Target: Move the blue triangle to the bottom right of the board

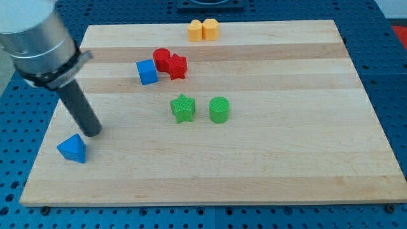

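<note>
The blue triangle [72, 149] lies near the board's bottom left corner. My tip [93, 131] rests on the board just above and to the right of the triangle, close to it; contact cannot be told. The dark rod slants up to the view's top left, where the grey arm body fills the corner.
A blue cube [147, 72], a red cylinder [161, 59] and a red star [177, 67] cluster at upper centre-left. A green star [183, 108] and a green cylinder [219, 109] sit mid-board. Two orange blocks [203, 30] sit at the wooden board's [286, 159] top edge.
</note>
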